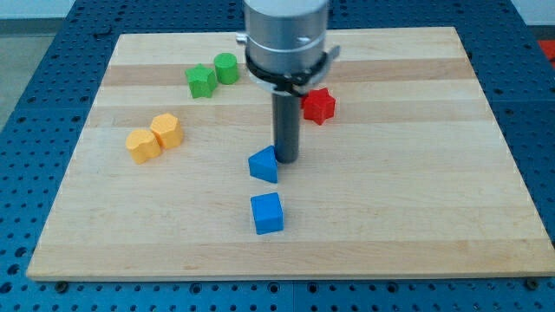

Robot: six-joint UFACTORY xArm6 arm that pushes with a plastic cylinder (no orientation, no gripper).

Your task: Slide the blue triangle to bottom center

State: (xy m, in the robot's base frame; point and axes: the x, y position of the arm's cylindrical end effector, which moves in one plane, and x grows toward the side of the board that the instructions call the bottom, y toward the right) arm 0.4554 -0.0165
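Note:
The blue triangle (264, 165) lies near the middle of the wooden board (416, 173). My tip (286, 160) stands right at the triangle's right edge, touching or nearly touching it. A blue cube (267, 213) lies just below the triangle, toward the view's bottom, a short gap apart from it.
A red star-shaped block (318, 106) sits to the upper right of my tip. A green star-shaped block (201, 81) and a green cylinder (226, 68) sit at the upper left. Two orange blocks (143, 145) (166, 130) lie side by side at the left.

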